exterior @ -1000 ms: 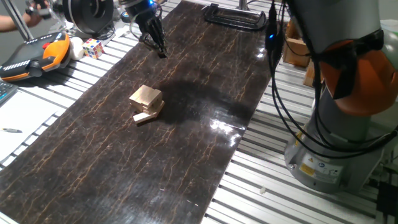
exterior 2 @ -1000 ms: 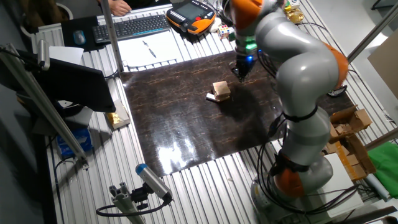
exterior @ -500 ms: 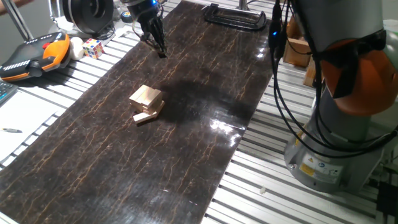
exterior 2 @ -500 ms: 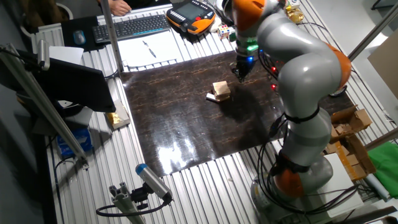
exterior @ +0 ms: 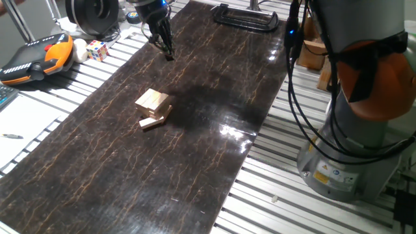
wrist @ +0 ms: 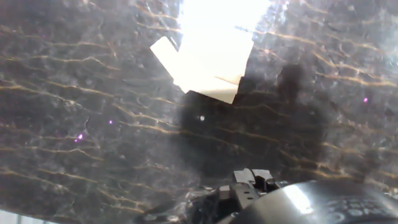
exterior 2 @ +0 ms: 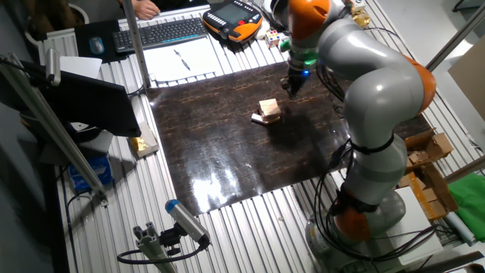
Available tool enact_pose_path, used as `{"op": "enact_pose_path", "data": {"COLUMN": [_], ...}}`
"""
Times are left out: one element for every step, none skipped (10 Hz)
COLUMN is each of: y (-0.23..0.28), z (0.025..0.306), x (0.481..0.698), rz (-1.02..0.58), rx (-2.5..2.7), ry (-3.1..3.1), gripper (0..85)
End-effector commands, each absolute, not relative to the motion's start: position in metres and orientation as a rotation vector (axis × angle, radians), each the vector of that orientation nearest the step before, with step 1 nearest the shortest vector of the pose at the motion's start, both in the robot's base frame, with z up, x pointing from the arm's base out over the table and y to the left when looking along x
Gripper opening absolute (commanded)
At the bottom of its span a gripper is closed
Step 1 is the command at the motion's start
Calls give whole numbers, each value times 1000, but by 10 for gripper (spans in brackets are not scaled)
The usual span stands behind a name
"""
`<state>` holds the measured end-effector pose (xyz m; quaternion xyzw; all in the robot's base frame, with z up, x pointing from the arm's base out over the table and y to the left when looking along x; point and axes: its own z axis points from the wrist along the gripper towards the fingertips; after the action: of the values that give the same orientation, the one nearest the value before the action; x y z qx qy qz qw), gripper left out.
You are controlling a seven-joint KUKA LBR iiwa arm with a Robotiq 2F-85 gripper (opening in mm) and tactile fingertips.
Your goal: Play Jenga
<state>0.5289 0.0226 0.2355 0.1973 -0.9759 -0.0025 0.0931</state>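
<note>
The Jenga stack [exterior: 153, 107] is a small low pile of pale tan wooden blocks on the dark marbled mat [exterior: 195, 143], with one block sticking out at the bottom. It also shows in the other fixed view [exterior 2: 269, 111] and, washed out by glare, at the top of the hand view [wrist: 208, 62]. My gripper [exterior: 168, 56] hangs over the mat's far end, apart from the stack and empty. Its fingers come together to a point. In the other fixed view the gripper [exterior 2: 291, 91] is beyond and to the right of the stack. In the hand view the fingers and part of the gripper's metal body show, at the bottom.
A multicoloured puzzle cube [exterior: 97, 49] and an orange teach pendant [exterior: 36, 57] lie on the slatted table left of the mat. A black clamp [exterior: 244, 16] sits at the mat's far end. The robot base [exterior: 338, 162] and cables stand at the right. A keyboard [exterior 2: 159, 32] lies beyond the mat.
The arm's upper links have shifted slightly to the right; the gripper has stayed almost in place over the mat. The stack has not moved.
</note>
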Motion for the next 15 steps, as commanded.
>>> {"op": "enact_pose_path", "data": {"y": [39,50,61,74,85,95,104,114,118,122,124,124,124,124,124], "z": [233,228,221,213,205,196,185,171,163,157,152,150,150,149,147], "x": [533,538,542,546,547,547,547,546,546,546,546,546,547,547,548], "rz": [-19,-20,-7,-25,-39,-23,-41,-49,-53,-64,-63,-67,-67,-74,-80], "rx": [592,612,630,632,624,627,625,619,615,606,604,601,598,594,591], "ry": [-2897,-2893,-2887,-2879,-2878,-2878,-2881,-2890,-2893,-2898,-2901,-2904,-2903,-2903,-2906], "gripper": [7,7,7,7,7,7,7,7,20,77,107,97,87,110,153]}}
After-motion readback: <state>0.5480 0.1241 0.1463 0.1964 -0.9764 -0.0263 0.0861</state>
